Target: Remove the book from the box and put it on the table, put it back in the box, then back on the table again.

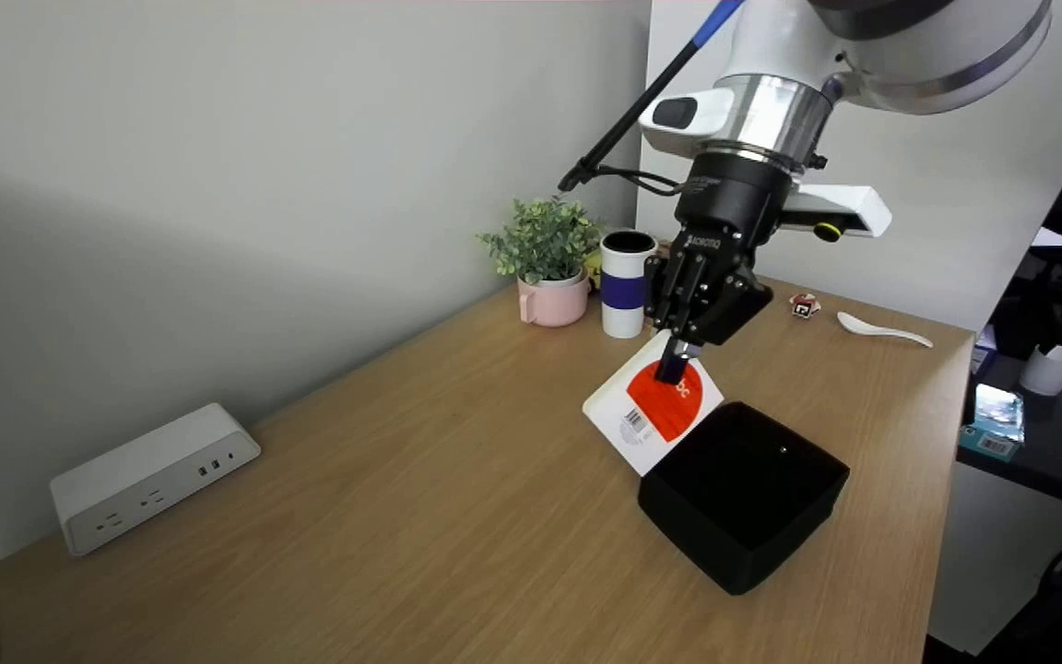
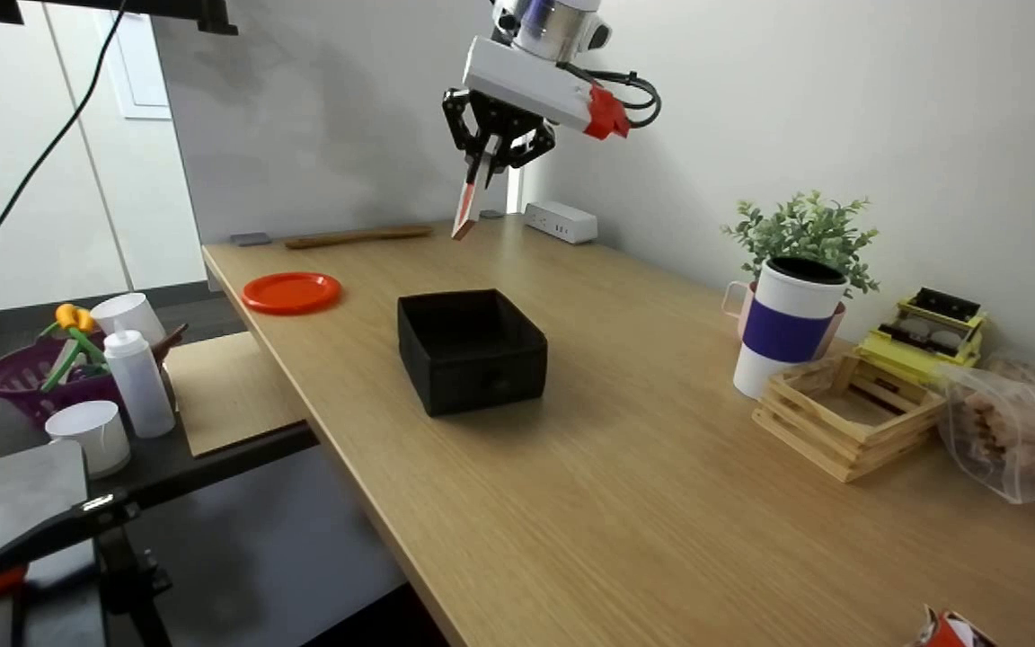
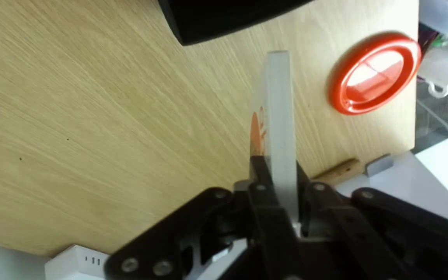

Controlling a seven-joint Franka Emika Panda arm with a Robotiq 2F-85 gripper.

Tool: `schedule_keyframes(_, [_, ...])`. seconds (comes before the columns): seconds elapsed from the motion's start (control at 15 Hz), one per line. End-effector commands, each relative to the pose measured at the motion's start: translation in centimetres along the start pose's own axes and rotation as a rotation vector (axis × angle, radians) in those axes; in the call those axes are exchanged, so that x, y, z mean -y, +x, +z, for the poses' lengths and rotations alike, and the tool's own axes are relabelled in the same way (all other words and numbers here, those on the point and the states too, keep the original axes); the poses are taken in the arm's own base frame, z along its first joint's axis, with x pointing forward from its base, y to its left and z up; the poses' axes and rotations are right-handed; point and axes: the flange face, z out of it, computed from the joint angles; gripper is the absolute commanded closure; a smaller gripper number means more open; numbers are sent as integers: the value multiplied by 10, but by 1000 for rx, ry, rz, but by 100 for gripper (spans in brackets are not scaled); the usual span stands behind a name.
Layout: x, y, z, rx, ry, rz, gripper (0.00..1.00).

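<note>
"So, what is held closest in the wrist view?"

"The book [image 3: 281, 124]. It is pinched from its upper end by the jaws, which are clenched on it, and it is held tilted in the air, its free end lowest. Part of the red-orange patch on its white cover is hidden behind the jaws in an exterior view."

"And what is found just past it?"

"The black box [image 2: 486, 382], set upright on the tabletop [image 2: 661, 503]. The book is held apart from it, higher and off to one side. Near the box, by the tabletop's edge, a red plate [image 3: 379, 74] is laid."

"Anything farther out?"

"A white power strip [image 1: 158, 480] is set near the wall [image 1: 264, 184], and a wooden stick [image 2: 358, 235] is laid along one end of the tabletop. Toward the other end, a white cup [image 1: 623, 290] with a blue band is stood just beside a leafy plant [image 1: 545, 238] in a pink pot [image 1: 554, 309]. Near that cup, in an exterior view, a slatted crate [image 2: 854, 440] is seen, with a clear bag [image 2: 1021, 422] next to it."

"And farthest off?"

"A white spoon [image 1: 867, 326] is laid well apart from the box, near a small red-and-white object [image 1: 805, 305] whose kind cannot be made out."
</note>
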Motion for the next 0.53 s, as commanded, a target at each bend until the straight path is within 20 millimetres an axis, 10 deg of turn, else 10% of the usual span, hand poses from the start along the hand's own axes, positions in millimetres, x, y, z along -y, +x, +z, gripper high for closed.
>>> schedule_keyframes(0.0, [0, 1, 1, -36, -2, 39, 86])
schedule_keyframes(0.47, [4, -2, 4, -104, -25, 195, 96])
